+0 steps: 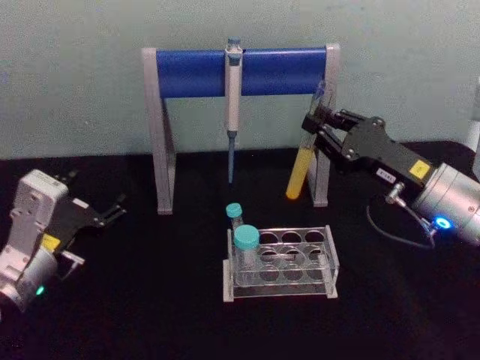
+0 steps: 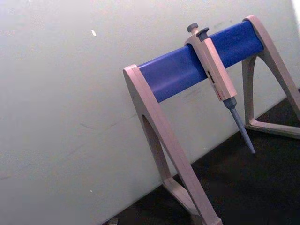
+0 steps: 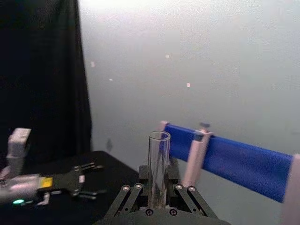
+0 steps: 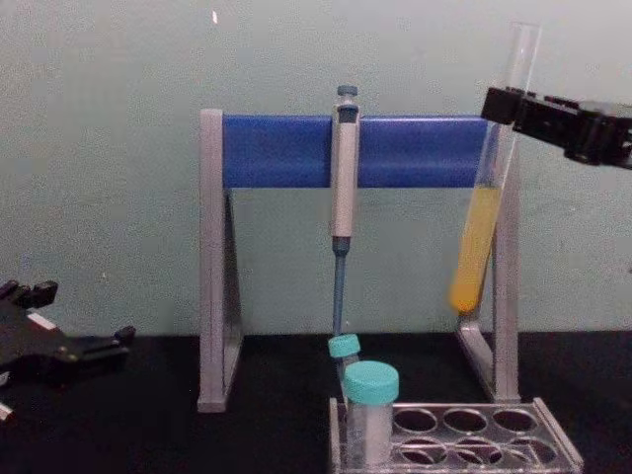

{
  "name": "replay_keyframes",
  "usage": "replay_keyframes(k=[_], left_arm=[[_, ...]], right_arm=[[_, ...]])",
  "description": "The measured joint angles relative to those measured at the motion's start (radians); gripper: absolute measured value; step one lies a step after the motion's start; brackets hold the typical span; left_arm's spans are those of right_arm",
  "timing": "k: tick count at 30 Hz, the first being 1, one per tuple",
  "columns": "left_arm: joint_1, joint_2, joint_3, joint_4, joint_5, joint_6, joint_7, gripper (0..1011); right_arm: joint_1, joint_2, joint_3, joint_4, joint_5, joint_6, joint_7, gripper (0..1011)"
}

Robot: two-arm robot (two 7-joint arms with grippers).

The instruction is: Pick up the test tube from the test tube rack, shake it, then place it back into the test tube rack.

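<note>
Clear glass test tube (image 1: 298,171) w/ yellow-orange liquid, tilted, pinched near its top by right gripper (image 1: 316,124), well above the low clear plastic rack (image 1: 332,264). Risk: no cap, hard shaking could slosh liquid out. Chest view shows liquid level; right wrist view, the open mouth. Left gripper (image 1: 112,210) parked left, fingers spread.

A black surface (image 1: 135,307) is seen running back to a pale wall. Two things are carried by it: the rack (image 1: 279,295) is set near the middle front, and the stand (image 1: 163,150) is placed just behind it, its grey legs planted close to the wall.
</note>
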Motion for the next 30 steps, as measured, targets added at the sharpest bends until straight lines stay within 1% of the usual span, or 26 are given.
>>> replay_keyframes(k=[3,5,6,7,9,10,11,12,14,16,18,20,21,22,23,26,27,29,30], left_arm=[[0.000,0.000,0.000,0.000,0.000,0.000,0.000,1001],[0.000,0.000,0.000,0.000,0.000,0.000,0.000,1001],[0.000,0.000,0.000,0.000,0.000,0.000,0.000,1001],[0.000,0.000,0.000,0.000,0.000,0.000,0.000,1001],[0.000,0.000,0.000,0.000,0.000,0.000,0.000,1001],[0.000,0.000,0.000,0.000,0.000,0.000,0.000,1001],[0.000,0.000,0.000,0.000,0.000,0.000,0.000,1001],[0.000,0.000,0.000,0.000,0.000,0.000,0.000,1001],[0.000,0.000,0.000,0.000,0.000,0.000,0.000,1001],[0.000,0.000,0.000,0.000,0.000,0.000,0.000,1001],[0.000,0.000,0.000,0.000,0.000,0.000,0.000,1001],[0.000,0.000,0.000,0.000,0.000,0.000,0.000,1001],[0.000,0.000,0.000,0.000,0.000,0.000,0.000,1001],[0.000,0.000,0.000,0.000,0.000,0.000,0.000,1001],[0.000,0.000,0.000,0.000,0.000,0.000,0.000,1001],[0.000,0.000,0.000,0.000,0.000,0.000,0.000,1001],[0.000,0.000,0.000,0.000,0.000,0.000,0.000,1001],[0.000,0.000,0.000,0.000,0.000,0.000,0.000,1002],[0.000,0.000,0.000,0.000,0.000,0.000,0.000,1001]], right_arm=[[-0.007,0.016,-0.007,-0.011,0.013,0.000,0.022,232],[-0.013,0.037,-0.013,-0.023,0.021,0.002,0.042,232],[-0.019,0.054,-0.017,-0.032,0.023,0.004,0.054,232],[-0.023,0.063,-0.019,-0.038,0.024,0.005,0.060,232],[-0.031,0.084,-0.020,-0.049,0.025,0.009,0.068,232],[-0.039,0.104,-0.021,-0.060,0.025,0.012,0.071,232],[-0.044,0.114,-0.020,-0.065,0.026,0.014,0.071,232],[-0.044,0.114,-0.020,-0.065,0.026,0.014,0.071,232],[-0.071,0.154,-0.008,-0.091,0.022,0.017,0.056,232],[-0.083,0.167,0.000,-0.101,0.017,0.017,0.041,232],[-0.102,0.183,0.016,-0.115,-0.005,0.012,0.004,232],[-0.112,0.188,0.026,-0.124,-0.029,0.007,-0.026,232],[-0.120,0.190,0.033,-0.131,-0.057,0.003,-0.058,232],[-0.122,0.188,0.036,-0.134,-0.075,0.001,-0.077,232],[-0.126,0.182,0.039,-0.136,-0.109,-0.002,-0.111,232],[-0.126,0.165,0.043,-0.133,-0.140,-0.008,-0.147,232],[-0.124,0.148,0.044,-0.123,-0.155,-0.015,-0.167,232],[-0.120,0.130,0.047,-0.112,-0.162,-0.022,-0.178,232],[-0.115,0.111,0.049,-0.101,-0.163,-0.031,-0.182,232]])
